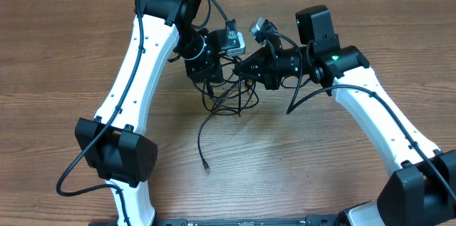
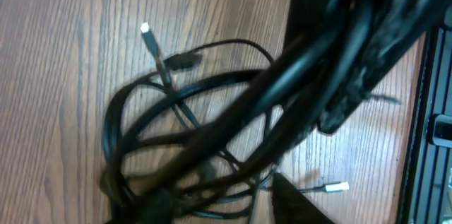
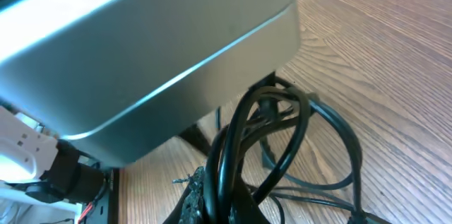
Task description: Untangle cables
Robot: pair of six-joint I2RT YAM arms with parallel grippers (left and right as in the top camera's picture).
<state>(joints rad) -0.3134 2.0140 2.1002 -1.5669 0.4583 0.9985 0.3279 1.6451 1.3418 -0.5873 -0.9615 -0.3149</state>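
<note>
The right claw seems shut amid the cables over the bench, close beside the left claw, whose grip I cannot tell, likely so the loops hang free for parting.

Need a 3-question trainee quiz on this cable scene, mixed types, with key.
1. True or false: the cables lie in separate straight lines.
2. The loose cord end trails toward: A) the arm bases; B) the far edge; C) off the table.
3. Left wrist view: how many white-tipped plugs show?
Key: 1 false, they are tangled; 2 A; 3 two.
</note>
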